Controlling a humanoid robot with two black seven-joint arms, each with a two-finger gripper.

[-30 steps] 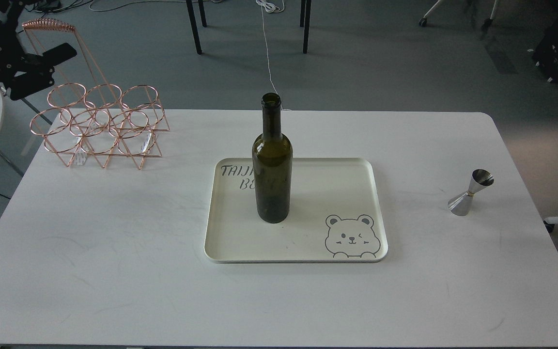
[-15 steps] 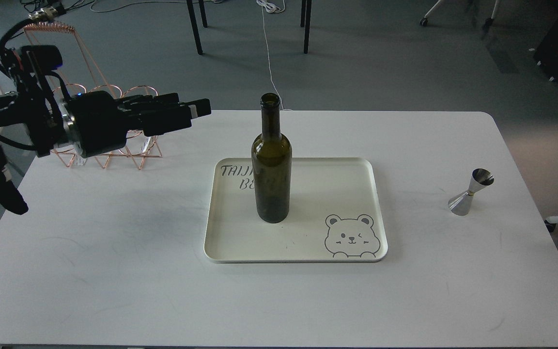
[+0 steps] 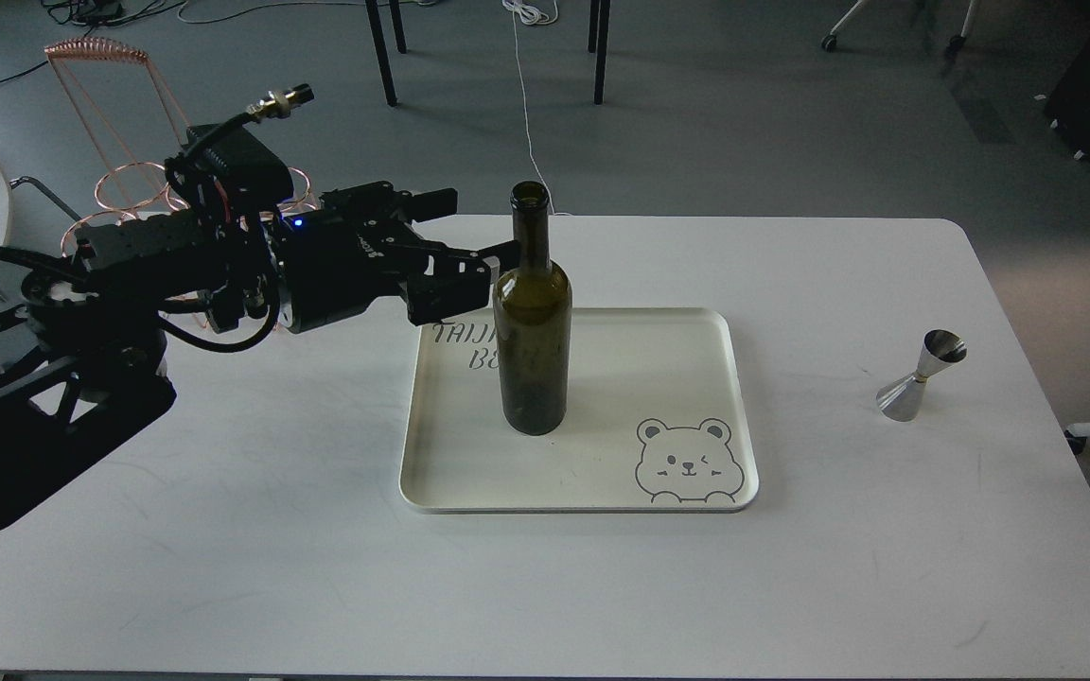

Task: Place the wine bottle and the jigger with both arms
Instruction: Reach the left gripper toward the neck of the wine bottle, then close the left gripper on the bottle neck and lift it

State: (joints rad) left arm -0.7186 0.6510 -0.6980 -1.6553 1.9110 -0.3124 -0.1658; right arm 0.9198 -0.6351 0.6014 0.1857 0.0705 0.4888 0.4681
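- Upright on the cream rectangular tray [image 3: 706, 331], toward its left half, stands the tall dark olive-green glass wine bottle [image 3: 532, 322]; its mouth is uncorked and its body partly covers the dark lettering printed on the tray.
- A grey cartoon bear is printed at the tray's near right corner.
- From the left comes the black left arm, whose two-finger left gripper [image 3: 469, 236] has its fingers spread apart, one higher and farther back, one lower and reaching to the bottle's shoulder; contact cannot be told.
- Well apart, near the right edge of the white table [image 3: 223, 530], stands the small shiny silver hourglass-shaped jigger [image 3: 919, 376], upright.
- Behind the arm, a copper wire rack [image 3: 124, 142] sits at the table's far left corner.
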